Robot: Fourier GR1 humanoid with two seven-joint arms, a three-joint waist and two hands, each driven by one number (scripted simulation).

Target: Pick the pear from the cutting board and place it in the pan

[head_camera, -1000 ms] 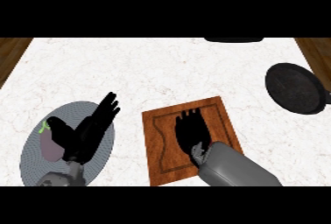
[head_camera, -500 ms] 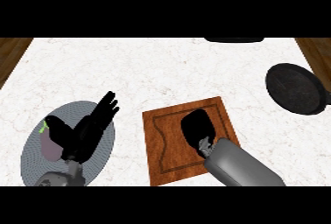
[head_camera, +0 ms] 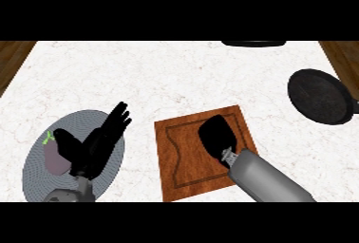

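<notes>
White marbled worktop [head_camera: 175,76], brown wood strips showing along its left and right edges. Centre-low: brown wooden cutting board [head_camera: 193,161] with a grooved border, lying slightly askew, its near edge running to the bottom of the view. Right hand [head_camera: 217,134], black on a grey forearm, lies over the board's right half with fingers curled down; whether they enclose anything cannot be told, and no pear shows in the view. Lower left: round grey plate [head_camera: 38,178], close to the worktop's left edge, carrying a dull purple item with a green stem [head_camera: 52,156]. Left hand [head_camera: 95,147], fingers straight and spread, rests above the plate. Right edge: round black pan [head_camera: 319,97], well apart from the board, with bare worktop between them. Top edge: dark rounded object [head_camera: 256,43], only partly in view. Broad open marble across the upper middle.
</notes>
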